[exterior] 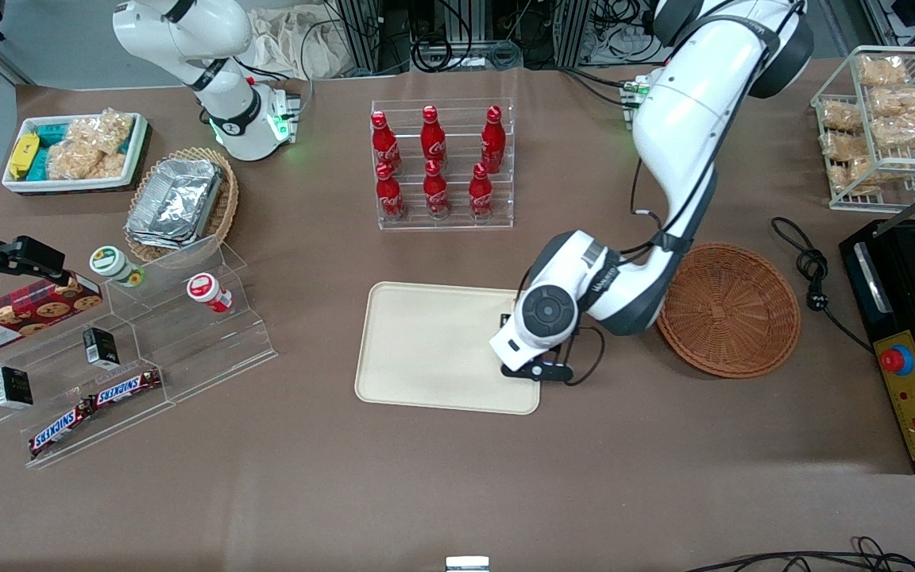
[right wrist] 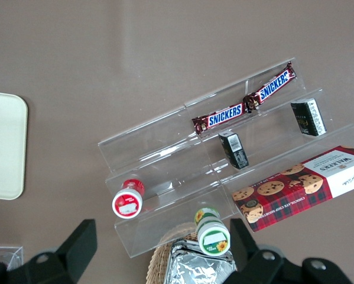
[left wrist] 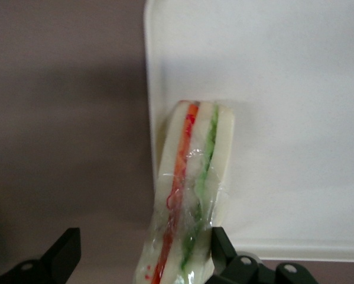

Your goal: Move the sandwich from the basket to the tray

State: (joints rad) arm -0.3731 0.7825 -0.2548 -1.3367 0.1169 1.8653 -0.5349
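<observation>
The left arm's hand (exterior: 534, 367) is hovering over the tray (exterior: 426, 349), at the tray's 2 o'clock corner, nearest the basket. In the wrist view its fingers (left wrist: 61, 255) are standing wide apart, with the sandwich (left wrist: 191, 189) between them; neither finger is touching the wrapper, so the hand is not gripping it. The sandwich is lying on the tray (left wrist: 283, 106), just inside its rim at that corner. The basket (exterior: 729, 310) is sitting on the counter (exterior: 457, 492) at the tray's 3 o'clock, holding nothing.
</observation>
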